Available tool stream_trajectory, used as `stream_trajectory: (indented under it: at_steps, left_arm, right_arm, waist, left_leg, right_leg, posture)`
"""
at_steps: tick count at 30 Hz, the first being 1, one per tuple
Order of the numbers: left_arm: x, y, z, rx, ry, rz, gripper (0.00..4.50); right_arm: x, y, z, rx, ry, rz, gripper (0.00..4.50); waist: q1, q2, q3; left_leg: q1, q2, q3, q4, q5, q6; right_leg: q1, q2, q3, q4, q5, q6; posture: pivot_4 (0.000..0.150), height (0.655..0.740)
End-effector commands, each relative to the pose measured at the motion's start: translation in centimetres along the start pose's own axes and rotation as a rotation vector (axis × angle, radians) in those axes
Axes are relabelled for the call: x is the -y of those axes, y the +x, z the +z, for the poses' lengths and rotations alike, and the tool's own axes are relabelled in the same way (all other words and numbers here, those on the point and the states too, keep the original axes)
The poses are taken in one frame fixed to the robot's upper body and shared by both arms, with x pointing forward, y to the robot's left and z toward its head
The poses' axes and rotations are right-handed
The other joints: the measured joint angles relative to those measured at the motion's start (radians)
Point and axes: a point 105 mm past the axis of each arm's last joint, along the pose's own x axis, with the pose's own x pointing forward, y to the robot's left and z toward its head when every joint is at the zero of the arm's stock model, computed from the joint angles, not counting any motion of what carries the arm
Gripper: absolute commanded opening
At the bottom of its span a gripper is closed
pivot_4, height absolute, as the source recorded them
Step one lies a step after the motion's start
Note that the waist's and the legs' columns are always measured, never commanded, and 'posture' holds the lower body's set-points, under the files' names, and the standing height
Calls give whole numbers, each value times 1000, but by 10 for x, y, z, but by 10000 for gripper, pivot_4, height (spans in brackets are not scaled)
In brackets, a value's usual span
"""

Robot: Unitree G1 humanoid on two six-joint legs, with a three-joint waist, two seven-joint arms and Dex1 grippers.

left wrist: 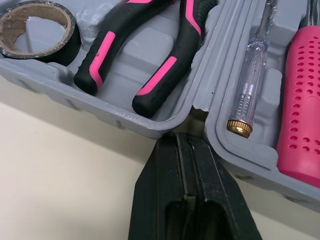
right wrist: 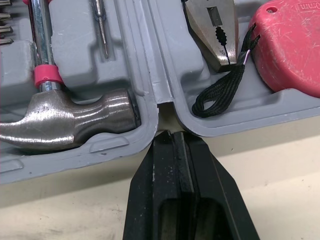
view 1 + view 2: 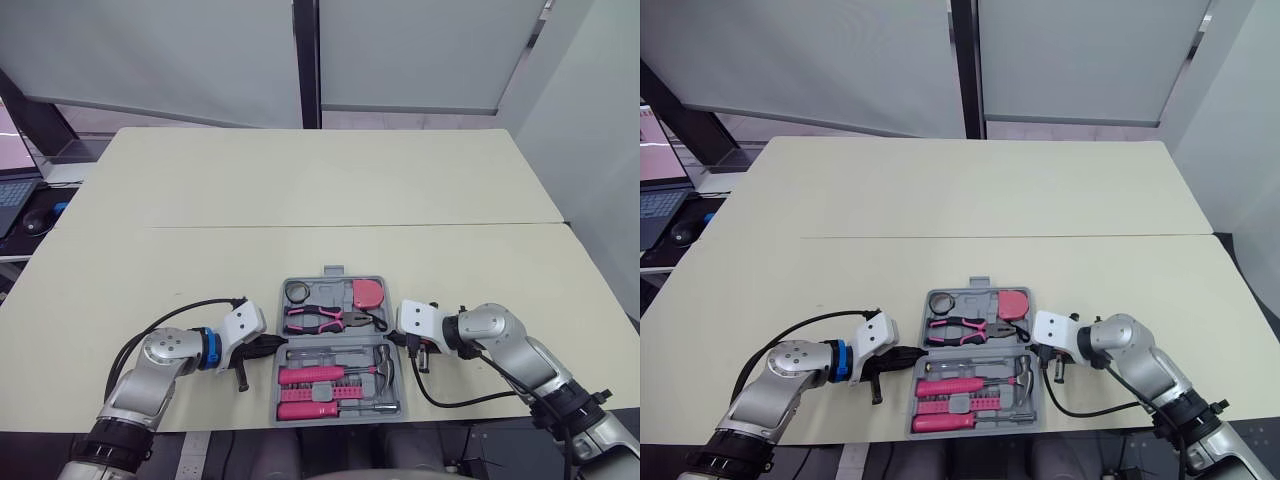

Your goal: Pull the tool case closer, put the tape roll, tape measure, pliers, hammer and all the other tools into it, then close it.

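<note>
Closing looks like my step now. The tool case lies open at the tabletop's near edge, with the hammer in its near half. My left gripper and right gripper, jaws shut and empty, sit at the hinge seam on either side. Beyond lie the pliers, tape roll and tape measure. I should fold it evenly, both sides together.

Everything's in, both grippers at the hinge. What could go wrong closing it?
The tape measure has its black strap loose by the rim; it may get pinched. The left gripper and right gripper, both shut, point into the tool case at its hinge notches; folding halves might trap them. The case lies near the front edge of the table and could slide off.
</note>
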Motion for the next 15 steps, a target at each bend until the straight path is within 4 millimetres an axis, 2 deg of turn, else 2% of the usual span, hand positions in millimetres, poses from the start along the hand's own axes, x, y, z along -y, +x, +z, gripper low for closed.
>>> stream_trajectory:
  at_steps: [1, 9, 15]
  left_arm:
    - [2, 2, -1, -2, 11, -5, 175]
    - [-15, -15, -2, -1, 9, 83, 175]
    - [-29, -46, -4, 0, 5, 196, 175]
  right_arm:
    - [-3, 1, 4, 26, -20, 14, 0]
    - [16, -19, -15, -25, 20, -100, 0]
    - [33, -41, -27, -42, 35, -223, 0]
  waist:
    - [0, 0, 0]
    - [0, 0, 0]
    - [-2, 0, 0]
  left_leg:
    - [0, 0, 0, 0, 0, 0]
    - [0, 0, 0, 0, 0, 0]
    - [0, 0, 0, 0, 0, 0]
  right_leg:
    - [0, 0, 0, 0, 0, 0]
    - [0, 0, 0, 0, 0, 0]
    - [-1, 0, 0, 0, 0, 0]
  posture:
    - [1500, 7400]
    - [1500, 7400]
    - [1500, 7400]
